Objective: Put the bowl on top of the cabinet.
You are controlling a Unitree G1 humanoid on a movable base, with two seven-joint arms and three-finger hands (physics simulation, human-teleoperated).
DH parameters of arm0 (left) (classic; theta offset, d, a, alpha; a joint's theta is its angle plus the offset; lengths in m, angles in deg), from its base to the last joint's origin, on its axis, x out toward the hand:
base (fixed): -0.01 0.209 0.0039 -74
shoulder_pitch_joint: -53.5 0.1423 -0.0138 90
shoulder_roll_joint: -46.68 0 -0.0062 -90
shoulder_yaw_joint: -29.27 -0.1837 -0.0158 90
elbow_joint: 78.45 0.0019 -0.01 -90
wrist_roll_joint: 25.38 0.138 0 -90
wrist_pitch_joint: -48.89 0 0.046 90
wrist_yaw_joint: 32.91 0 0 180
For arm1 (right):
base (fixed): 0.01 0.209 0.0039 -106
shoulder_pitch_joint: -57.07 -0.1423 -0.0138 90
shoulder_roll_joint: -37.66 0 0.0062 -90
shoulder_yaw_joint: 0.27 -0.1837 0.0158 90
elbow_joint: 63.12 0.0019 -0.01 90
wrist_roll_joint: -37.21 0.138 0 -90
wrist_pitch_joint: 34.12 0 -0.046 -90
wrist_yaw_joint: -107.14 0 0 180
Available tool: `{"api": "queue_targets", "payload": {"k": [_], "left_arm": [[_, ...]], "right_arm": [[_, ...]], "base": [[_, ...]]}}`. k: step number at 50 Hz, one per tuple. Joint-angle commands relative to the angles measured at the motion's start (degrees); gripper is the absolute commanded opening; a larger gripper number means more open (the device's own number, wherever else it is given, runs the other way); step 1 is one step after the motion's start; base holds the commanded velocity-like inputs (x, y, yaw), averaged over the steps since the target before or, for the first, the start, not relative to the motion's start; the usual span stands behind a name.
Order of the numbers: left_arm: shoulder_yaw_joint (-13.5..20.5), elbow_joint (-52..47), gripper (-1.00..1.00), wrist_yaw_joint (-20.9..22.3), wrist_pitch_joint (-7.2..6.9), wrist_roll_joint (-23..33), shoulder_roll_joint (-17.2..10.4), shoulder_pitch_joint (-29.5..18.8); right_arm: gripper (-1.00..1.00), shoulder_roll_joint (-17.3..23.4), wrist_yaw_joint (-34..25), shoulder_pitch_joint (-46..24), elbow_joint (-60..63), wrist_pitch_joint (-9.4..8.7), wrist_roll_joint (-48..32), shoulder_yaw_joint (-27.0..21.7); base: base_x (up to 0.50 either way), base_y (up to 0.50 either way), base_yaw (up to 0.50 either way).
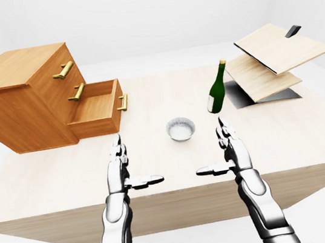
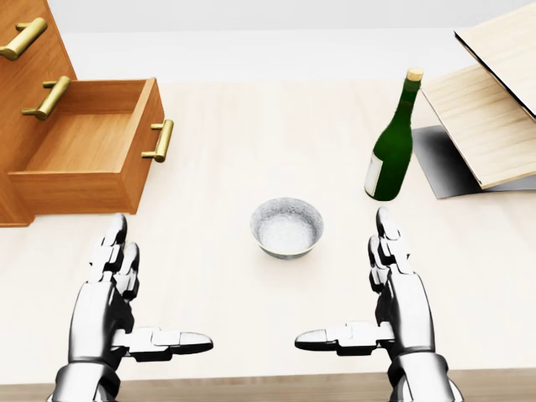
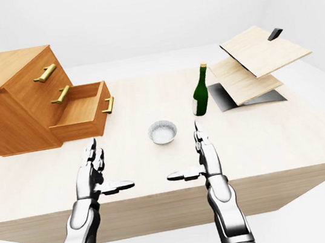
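Both hands hover low over the near edge of the worktop (image 2: 251,126), the left hand (image 2: 113,289) and the right hand (image 2: 394,289) each open, fingers straight and thumbs pointing inward toward each other, holding nothing. Between and just beyond them sits the bowl (image 2: 286,227), upright on the worktop. At the head view's upper left stands the cabinet (image 1: 21,97), bottom drawer (image 2: 88,155) pulled out. A green bottle (image 2: 392,142) stands upright at right, near tilted wooden boards (image 1: 275,56).

bowl (image 2: 286,226) mid table (image 2: 251,117), cabinet (image 1: 21,97) far left with bottom drawer (image 2: 88,155) open, bottle (image 2: 392,142) right of bowl, boards (image 1: 272,59) far right.
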Motion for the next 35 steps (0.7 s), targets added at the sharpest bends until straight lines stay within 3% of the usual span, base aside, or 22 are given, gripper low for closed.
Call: {"api": "queue_targets", "payload": {"k": [1, 3, 4, 5, 6, 11, 20, 27, 35], "left_arm": [[1.73, -8.18, 1.00, 2.27, -3.93, -3.83, -0.62, 2.34], [1.74, -9.53, 1.00, 2.79, -3.93, -4.32, -0.48, 2.99], [1.78, -11.44, 1.00, 2.79, -3.93, -4.43, -0.55, 3.65], [1.84, -12.27, 1.00, 2.95, -3.93, -4.59, -0.55, 3.89], [1.87, -12.65, 1.00, 2.97, -3.93, -4.54, -0.52, 4.01], [1.94, -15.74, 1.00, 3.35, -3.93, -4.41, -0.54, 5.06], [3.75, -26.56, 1.00, 4.16, -3.93, -6.94, -0.32, 7.92], [7.72, -37.63, 1.00, 4.68, -3.93, -10.64, -0.07, 9.71], [12.37, -46.50, 1.00, 5.72, -3.93, -14.74, 0.62, 10.49]], "right_arm": [[0.99, 0.72, -1.42, 1.46, 4.53, -1.80, -1.20, -0.74], [0.98, 0.54, -1.33, 1.00, 4.50, -1.75, -1.15, -0.87], [0.99, -0.02, -0.89, 2.17, 8.65, -4.26, -1.55, 0.01], [0.99, -0.93, 0.00, 4.79, 17.79, -4.85, -2.19, 1.75], [0.99, -1.15, 0.35, 5.34, 21.85, -4.85, -2.01, 2.28], [0.99, 0.38, -0.73, 2.70, 14.55, -4.85, -1.38, -0.26], [0.99, -0.12, -0.97, 7.28, 27.32, -4.85, -4.80, 1.87], [0.99, -0.13, -1.14, 10.97, 38.28, -4.85, -6.86, 3.49], [0.98, 0.01, -1.62, 12.15, 42.41, -4.85, -8.02, 3.95]], "base": [[0.00, 0.00, 0.00], [0.00, 0.00, 0.00], [0.00, 0.00, 0.00], [0.00, 0.00, 0.00], [0.00, 0.00, 0.00], [0.00, 0.00, 0.00], [0.00, 0.00, 0.00], [0.00, 0.00, 0.00], [0.00, 0.00, 0.00]]}}
